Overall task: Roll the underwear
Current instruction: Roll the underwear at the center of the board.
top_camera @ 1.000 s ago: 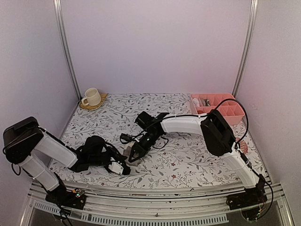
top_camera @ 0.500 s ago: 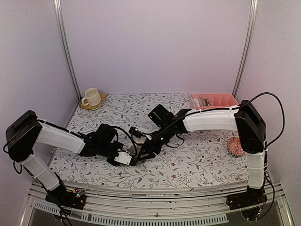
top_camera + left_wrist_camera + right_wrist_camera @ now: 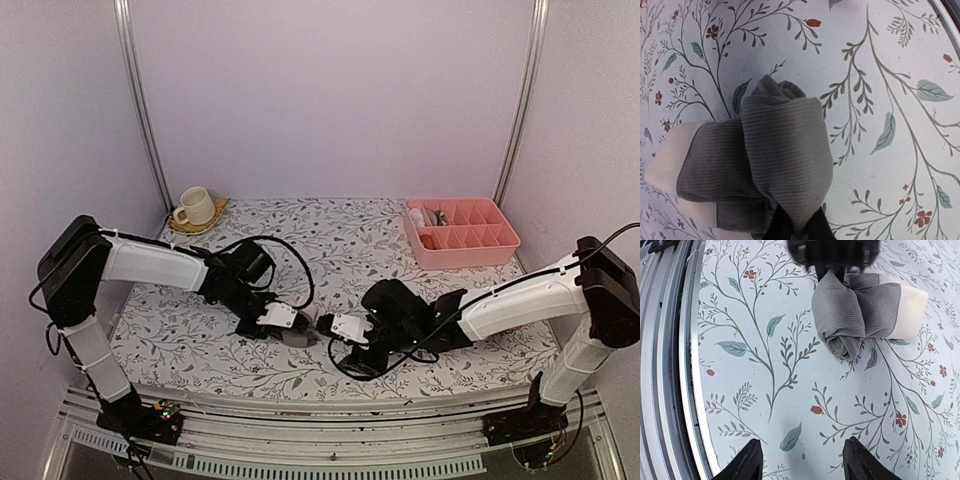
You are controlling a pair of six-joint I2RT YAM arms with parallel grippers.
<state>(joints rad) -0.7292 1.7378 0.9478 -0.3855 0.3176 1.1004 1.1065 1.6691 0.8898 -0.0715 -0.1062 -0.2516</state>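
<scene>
The taupe underwear [image 3: 775,150] lies rolled into a bundle on the floral table, its cream waistband [image 3: 667,162] at one end. My left gripper [image 3: 795,227] is shut, pinching the near end of the roll. In the top view the left gripper [image 3: 295,325] and the roll [image 3: 303,336] sit at the front middle. My right gripper [image 3: 328,327] is open and empty just right of the roll. Its view shows the roll [image 3: 860,310] ahead, apart from its fingertips [image 3: 747,462]. The grey underwear with white edging is this same roll.
A pink divided organizer [image 3: 460,232] stands at the back right. A cream mug [image 3: 196,206] on a coaster is at the back left. The table's metal front rail [image 3: 665,365] runs close by the right gripper.
The right arm has swung down and to the right and let go; its gripper now faces the roll from the right. The left gripper has moved right with the underwear.
</scene>
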